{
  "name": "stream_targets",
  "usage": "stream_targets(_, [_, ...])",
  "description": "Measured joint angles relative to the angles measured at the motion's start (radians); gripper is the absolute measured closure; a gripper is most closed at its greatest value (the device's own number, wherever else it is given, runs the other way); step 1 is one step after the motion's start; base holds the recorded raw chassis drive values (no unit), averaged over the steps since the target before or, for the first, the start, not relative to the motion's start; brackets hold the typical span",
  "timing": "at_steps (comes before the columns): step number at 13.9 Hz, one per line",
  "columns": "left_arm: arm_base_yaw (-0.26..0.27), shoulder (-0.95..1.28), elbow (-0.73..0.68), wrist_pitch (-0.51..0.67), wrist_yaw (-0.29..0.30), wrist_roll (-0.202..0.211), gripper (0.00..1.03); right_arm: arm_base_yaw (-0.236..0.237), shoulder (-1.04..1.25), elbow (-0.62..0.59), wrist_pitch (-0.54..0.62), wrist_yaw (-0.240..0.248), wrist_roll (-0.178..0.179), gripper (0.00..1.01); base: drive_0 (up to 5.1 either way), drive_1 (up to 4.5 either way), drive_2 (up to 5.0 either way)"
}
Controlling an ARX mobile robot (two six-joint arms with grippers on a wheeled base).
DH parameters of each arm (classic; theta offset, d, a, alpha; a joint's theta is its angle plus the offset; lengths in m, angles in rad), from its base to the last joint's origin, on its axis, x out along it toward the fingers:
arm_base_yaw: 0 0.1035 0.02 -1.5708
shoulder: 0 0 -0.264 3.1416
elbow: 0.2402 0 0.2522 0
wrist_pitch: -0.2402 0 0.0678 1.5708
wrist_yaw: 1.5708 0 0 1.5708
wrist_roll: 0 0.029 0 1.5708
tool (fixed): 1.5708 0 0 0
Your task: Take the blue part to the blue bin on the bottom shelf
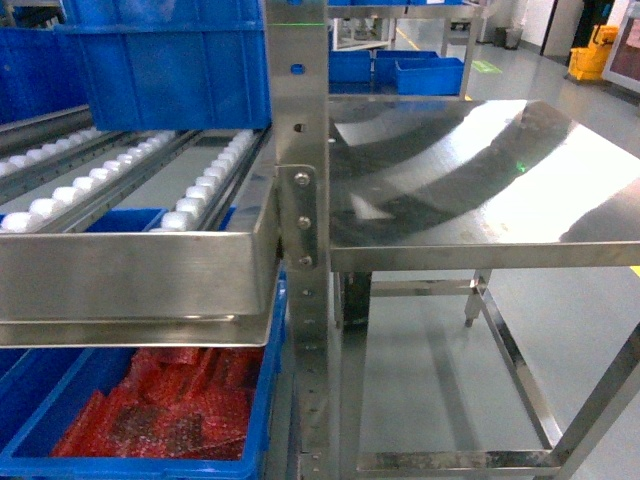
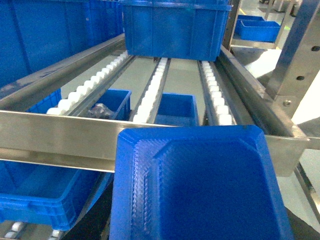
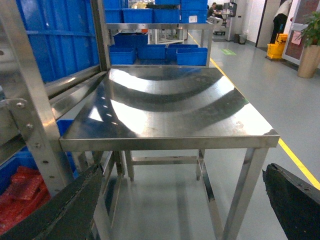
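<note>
Steel rails with white rollers (image 2: 150,97) are seen above the blue bin (image 1: 60,440) holding red bubble-wrapped packs (image 1: 170,405). Beside the rack stands the counter (image 1: 470,190). The blue part (image 2: 200,190), a ribbed moulded tray, is gripped by the left tool just before the front rail (image 2: 60,137), where snagging is judged likely. The right tool (image 3: 180,210) is spread, released.
</note>
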Motion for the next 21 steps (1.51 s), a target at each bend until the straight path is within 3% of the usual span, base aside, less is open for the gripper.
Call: stream_targets(21, [0.002,-0.002,0.0,0.001,-0.005,0.0,0.6,0.0,0.0,0.0,-0.002,-0.003,0.0,0.03,-5.0,2.45,2.5])
